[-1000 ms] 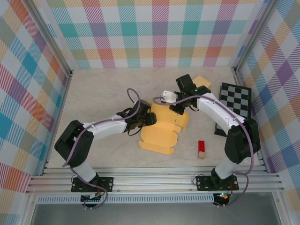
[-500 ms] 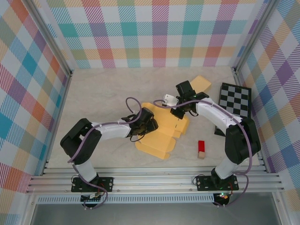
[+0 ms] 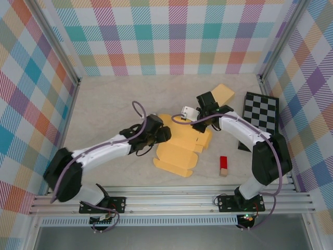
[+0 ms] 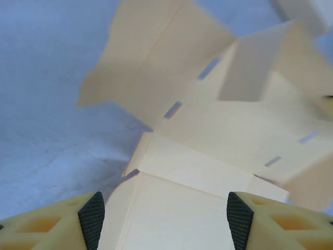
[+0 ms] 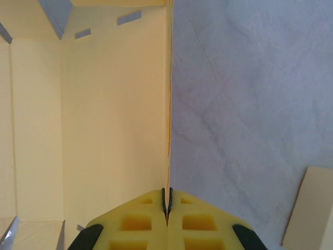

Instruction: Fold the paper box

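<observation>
- We judge the fold to be at an early stage. The paper box (image 3: 179, 151) lies mostly flat near the middle of the table (image 3: 114, 104), a little toward the near edge, with a few flaps lifted on its far side.
- Our right gripper (image 5: 167, 200) is pinched tight on the thin edge of one side panel, which stands upright over the box's far-right part.
- Our left gripper (image 4: 164, 216) sits at the box's left side, spread wide and holding nothing. Its pads (image 4: 91, 214) straddle a flat panel, and we cannot tell whether they touch it.
- We take the step in hand to be raising the side walls.
- Next, we think the left gripper must catch or press the panel beneath it and crease it along the scored line while the right keeps its wall standing.
- A red block (image 3: 223, 165) and a checkerboard (image 3: 260, 117) lie toward the right edge, apart from the box.
</observation>
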`<state>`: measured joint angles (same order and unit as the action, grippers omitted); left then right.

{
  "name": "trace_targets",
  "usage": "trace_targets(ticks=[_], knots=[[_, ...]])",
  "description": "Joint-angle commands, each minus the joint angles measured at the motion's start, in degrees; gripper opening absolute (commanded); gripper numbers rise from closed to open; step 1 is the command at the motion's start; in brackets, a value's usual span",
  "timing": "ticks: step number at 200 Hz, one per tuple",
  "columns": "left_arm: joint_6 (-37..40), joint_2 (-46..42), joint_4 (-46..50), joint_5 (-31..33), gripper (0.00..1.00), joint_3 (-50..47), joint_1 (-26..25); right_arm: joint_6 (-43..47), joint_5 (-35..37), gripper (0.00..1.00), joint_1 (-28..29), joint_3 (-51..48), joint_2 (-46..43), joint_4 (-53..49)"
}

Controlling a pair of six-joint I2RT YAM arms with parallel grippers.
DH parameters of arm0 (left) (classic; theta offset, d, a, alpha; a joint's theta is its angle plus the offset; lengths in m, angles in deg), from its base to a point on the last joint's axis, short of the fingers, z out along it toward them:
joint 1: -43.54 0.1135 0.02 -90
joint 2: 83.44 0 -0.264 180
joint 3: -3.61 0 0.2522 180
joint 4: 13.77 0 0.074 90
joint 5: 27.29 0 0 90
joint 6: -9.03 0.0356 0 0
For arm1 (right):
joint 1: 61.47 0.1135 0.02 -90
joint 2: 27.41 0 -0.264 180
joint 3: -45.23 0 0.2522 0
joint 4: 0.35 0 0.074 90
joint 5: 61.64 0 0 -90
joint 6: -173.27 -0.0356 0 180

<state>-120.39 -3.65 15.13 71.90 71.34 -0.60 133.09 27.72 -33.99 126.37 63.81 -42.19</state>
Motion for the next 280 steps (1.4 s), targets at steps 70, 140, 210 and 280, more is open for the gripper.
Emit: trace_targets(ticks=[70, 140, 210, 280], knots=[[29.1, -12.6, -4.2, -1.3, 0.66, -8.2, 19.6, 20.3, -5.7, 0.00, 0.1, -7.7, -7.5, 15.1], [41.6, -2.3, -20.1, -15.7, 0.59, -11.2, 21.3, 25.8, -11.4, 0.00, 0.1, -9.1, -9.5, 14.0], [43.0, -1.3, -23.8, -19.2, 0.54, -14.6, 15.5, 30.5, -11.3, 0.00, 0.5, -17.0, -13.2, 25.3], [42.1, 1.0, -24.9, -16.0, 0.51, -18.3, 9.5, 32.0, 0.5, 0.00, 3.5, -27.5, -10.5, 44.6]])
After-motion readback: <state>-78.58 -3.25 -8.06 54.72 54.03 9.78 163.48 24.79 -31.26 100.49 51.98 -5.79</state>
